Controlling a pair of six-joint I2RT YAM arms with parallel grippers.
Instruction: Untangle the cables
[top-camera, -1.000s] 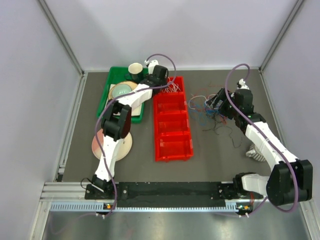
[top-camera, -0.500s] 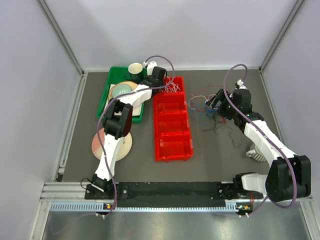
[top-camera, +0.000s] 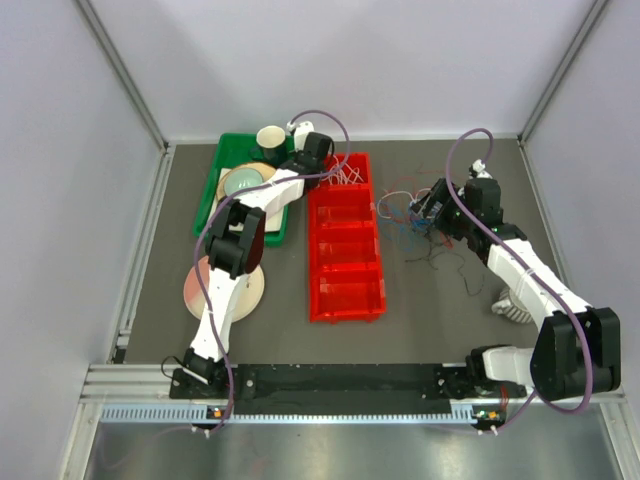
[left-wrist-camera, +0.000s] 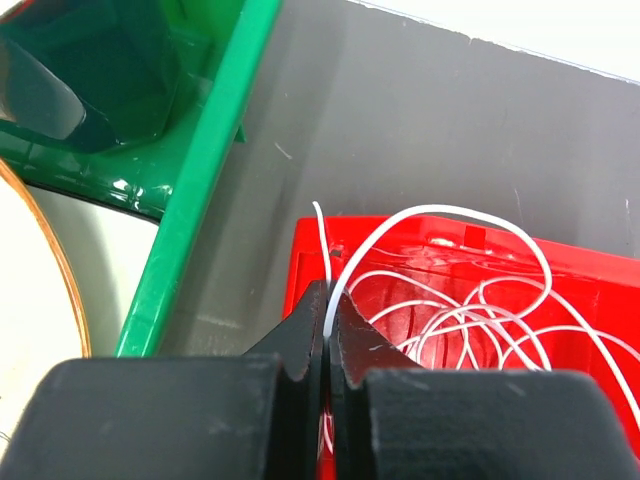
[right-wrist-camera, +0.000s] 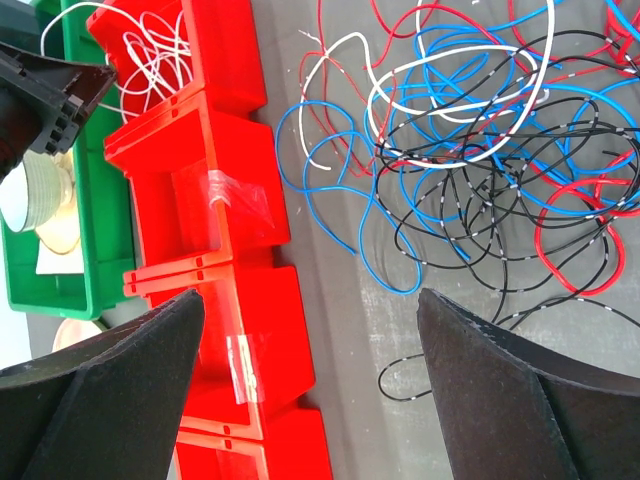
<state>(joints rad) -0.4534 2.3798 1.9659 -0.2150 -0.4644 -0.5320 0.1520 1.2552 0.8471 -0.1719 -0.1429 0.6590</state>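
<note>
Now, at the far left the green tray (top-camera: 212, 195) plays no part in this step and is best left untouched. Just right of it, the left gripper (left-wrist-camera: 326, 325) sits at the far end compartment of the red bin (left-wrist-camera: 590, 275). Its jaws are clenched on a single white wire (left-wrist-camera: 322, 250), whose free end pokes up past the tips, beside the bin's corner. That wire seems to belong with the white loops (left-wrist-camera: 470, 300) heaped in the same compartment, so the step in hand looks like settling a sorted strand among its fellows. To do it well, the left arm should move slowly and low and carry the free end inward over the wall before letting go. Otherwise the springy wire may flip out onto the table or drag neighbouring loops with it.

Further right, the unsorted cables (right-wrist-camera: 480, 140) lie on the table beside the bin in a loose knot of red, blue, white and black. The right gripper (right-wrist-camera: 310, 375) hovers above them with its jaws spread wide, grasping nothing. One white strand (right-wrist-camera: 308, 110) runs along the bin-side edge of the heap with an end lying free, which makes it a sensible next pick. It should be pinched near that end and drawn up and away gently, pausing if the whole knot rises with it.
</note>
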